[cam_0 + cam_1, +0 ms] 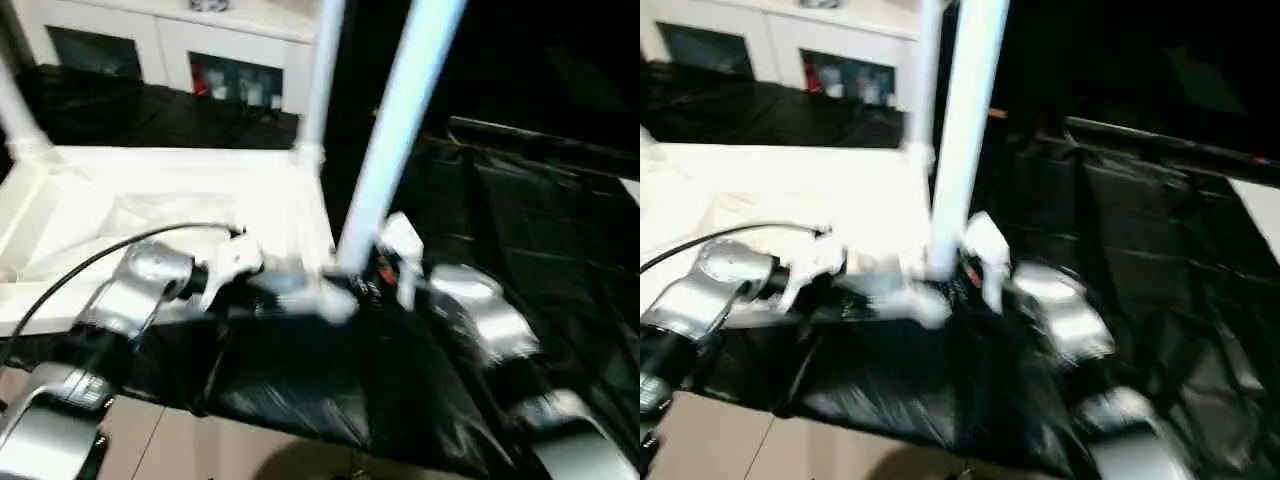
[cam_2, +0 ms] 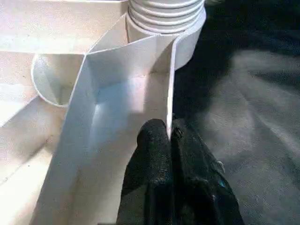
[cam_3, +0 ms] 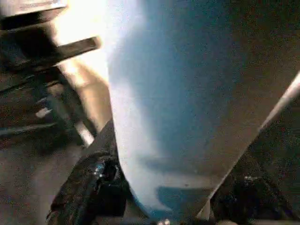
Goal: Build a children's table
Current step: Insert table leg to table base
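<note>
1. The white tabletop (image 1: pixel 150 215) is lying upside down on the black-covered work surface (image 1: pixel 520 220), ribbed underside facing up, filling the left half of the head views.
2. The left gripper (image 2: pixel 169 133) is pinching the thin outer wall of the tabletop near its corner — the two black fingers (image 2: pixel 152 154) are pressed together on either side of the white edge, clear in the left wrist view.
3. Just beyond that pinch, the tabletop's ridged round corner fitting (image 2: pixel 187 42) is showing — that one has no leg on it yet.
4. Beside it, an open half-round pocket (image 2: pixel 54 82) in the ribbing is sitting empty.
5. The right gripper (image 3: pixel 159 187) is clamping a long white tube leg (image 1: pixel 400 120) near its lower end; a black finger (image 3: pixel 89 183) is showing on each side of the tube, closed against it.
6. That leg is tilting up and away from the tabletop's near right corner, its foot right at the corner.
7. Another leg (image 1: pixel 322 75) is standing upright at the far right corner, and one more (image 1: pixel 15 110) is rising at the far left corner.
8. Behind it all, a white cabinet with glass doors (image 1: pixel 170 45) is standing.
</note>
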### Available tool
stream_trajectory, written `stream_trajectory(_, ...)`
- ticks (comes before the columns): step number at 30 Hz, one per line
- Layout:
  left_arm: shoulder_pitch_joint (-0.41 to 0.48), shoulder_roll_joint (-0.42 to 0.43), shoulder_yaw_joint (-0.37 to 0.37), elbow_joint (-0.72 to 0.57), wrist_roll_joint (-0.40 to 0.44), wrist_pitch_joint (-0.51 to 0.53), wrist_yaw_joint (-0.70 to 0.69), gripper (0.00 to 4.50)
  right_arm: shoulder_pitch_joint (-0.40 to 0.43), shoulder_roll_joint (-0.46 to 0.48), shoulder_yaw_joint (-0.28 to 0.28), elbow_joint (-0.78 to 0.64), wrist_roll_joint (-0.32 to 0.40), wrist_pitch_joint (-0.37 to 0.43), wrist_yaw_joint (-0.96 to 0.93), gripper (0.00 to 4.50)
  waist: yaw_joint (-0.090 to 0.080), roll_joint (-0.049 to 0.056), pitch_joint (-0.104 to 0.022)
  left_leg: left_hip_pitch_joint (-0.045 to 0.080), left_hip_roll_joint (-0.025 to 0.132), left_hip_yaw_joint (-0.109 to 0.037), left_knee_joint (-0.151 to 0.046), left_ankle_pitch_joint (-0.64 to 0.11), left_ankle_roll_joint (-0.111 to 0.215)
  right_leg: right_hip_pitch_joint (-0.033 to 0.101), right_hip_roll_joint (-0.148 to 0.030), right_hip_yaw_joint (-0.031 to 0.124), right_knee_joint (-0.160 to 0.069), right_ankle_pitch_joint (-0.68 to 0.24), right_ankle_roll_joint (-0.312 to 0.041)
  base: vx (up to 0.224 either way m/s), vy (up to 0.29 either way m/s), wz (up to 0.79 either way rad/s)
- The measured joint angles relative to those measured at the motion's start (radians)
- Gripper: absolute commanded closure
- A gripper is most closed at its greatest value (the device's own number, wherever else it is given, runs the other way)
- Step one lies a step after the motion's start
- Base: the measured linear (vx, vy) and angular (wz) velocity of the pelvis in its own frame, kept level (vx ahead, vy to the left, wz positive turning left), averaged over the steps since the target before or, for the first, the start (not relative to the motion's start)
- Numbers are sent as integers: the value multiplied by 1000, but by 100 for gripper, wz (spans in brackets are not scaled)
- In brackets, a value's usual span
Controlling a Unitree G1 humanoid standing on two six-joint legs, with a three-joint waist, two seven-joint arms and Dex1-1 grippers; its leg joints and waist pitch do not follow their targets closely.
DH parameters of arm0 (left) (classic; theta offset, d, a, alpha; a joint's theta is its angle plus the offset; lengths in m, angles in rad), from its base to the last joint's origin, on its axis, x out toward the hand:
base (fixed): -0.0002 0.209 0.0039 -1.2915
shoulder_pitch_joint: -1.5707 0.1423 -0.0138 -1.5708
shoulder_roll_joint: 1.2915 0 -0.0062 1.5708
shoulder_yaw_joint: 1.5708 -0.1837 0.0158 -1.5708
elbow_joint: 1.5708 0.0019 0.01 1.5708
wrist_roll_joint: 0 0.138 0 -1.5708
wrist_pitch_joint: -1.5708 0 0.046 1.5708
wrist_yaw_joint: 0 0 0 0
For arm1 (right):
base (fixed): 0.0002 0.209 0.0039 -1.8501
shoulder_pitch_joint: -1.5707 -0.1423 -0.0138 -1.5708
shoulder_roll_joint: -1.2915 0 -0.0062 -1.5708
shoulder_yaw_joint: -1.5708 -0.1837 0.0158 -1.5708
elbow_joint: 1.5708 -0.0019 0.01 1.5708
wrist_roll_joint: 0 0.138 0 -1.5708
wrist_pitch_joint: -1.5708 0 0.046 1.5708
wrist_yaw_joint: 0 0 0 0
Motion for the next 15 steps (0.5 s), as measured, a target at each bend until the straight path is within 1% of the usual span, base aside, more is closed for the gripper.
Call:
stream_trajectory(4,-4,-56,11,-28,7,104,118,450,-79,47,-28,107,-19,21,-173,261,-3,-1,0,0,0,-2,0,2,-3,-2,0,-1,0,0,0,0,0,0)
stream_trajectory(5,-4,-80,13,-43,9,135,150,450,-100,62,-42,138,-21,29,-226,261,-3,-1,0,-1,0,-2,0,2,-3,-2,0,-2,0,0,0,0,0,0)
stream_trajectory(9,5,-142,27,-81,24,203,250,450,-172,107,-96,236,-6,53,-380,261,2,-1,0,-1,0,-2,0,2,-4,-2,0,-2,1,1,-1,0,0,0)
stream_trajectory(11,6,-165,27,-90,32,216,278,450,-190,119,-108,263,-1,53,-419,261,3,-4,-2,-2,0,-2,0,2,-4,-2,0,-2,2,1,-2,0,0,0)
stream_trajectory(15,6,-183,27,-91,43,220,304,450,-207,133,-128,291,0,52,-449,261,3,-3,-4,-1,0,0,-1,2,-4,0,0,-2,2,2,-3,0,0,0)
